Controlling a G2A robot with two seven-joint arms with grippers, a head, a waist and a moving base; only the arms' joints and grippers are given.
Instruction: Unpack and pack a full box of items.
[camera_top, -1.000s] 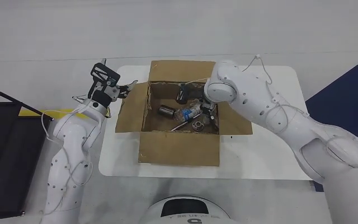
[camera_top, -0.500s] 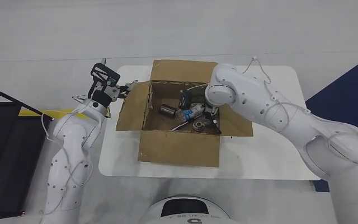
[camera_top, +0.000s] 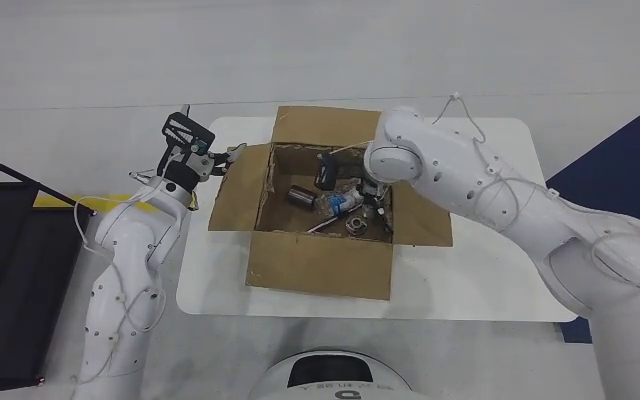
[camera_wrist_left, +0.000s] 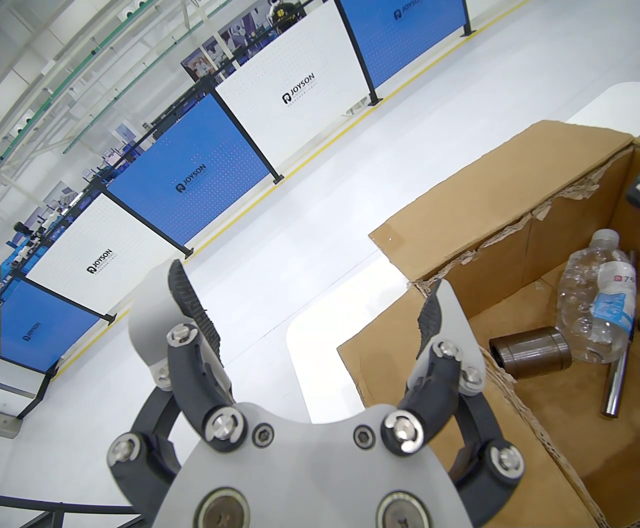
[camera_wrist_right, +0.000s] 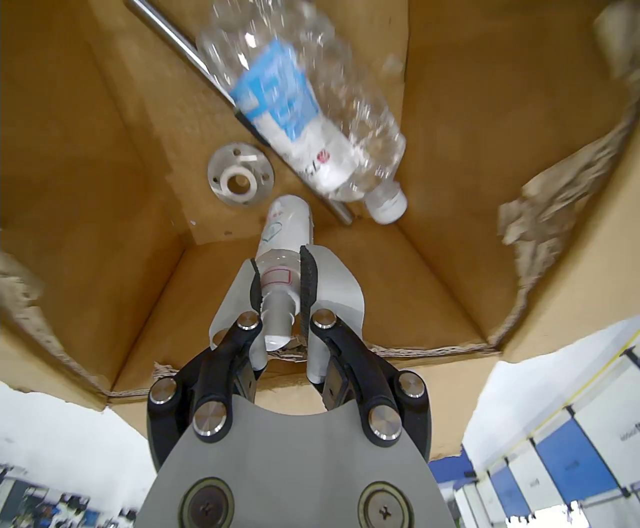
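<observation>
An open cardboard box (camera_top: 320, 268) stands on the white table (camera_top: 480, 280). My right gripper (camera_wrist_right: 280, 260) is down inside the box, shut on the neck of a small white bottle (camera_wrist_right: 286, 220) near a corner. A clear water bottle (camera_wrist_right: 305, 115) with a blue label lies across a steel rod (camera_wrist_right: 165, 27), beside a round metal flange (camera_wrist_right: 241, 174). A dark metal cylinder (camera_wrist_left: 530, 350) lies next to the water bottle (camera_wrist_left: 600, 305). My left gripper (camera_wrist_left: 307, 300) hangs open and holds nothing, outside the box by its left flap (camera_top: 235, 190).
A black part of my right wrist is over the back of the box. The box flaps (camera_top: 325, 125) stand out on all sides, with torn edges. Bare table (camera_top: 215, 280) lies left and right of the box. A dark stand (camera_top: 30, 250) is off the table's left side.
My right arm has shifted slightly above the box, first a little to the right, then back. The left arm has stayed where it was.
</observation>
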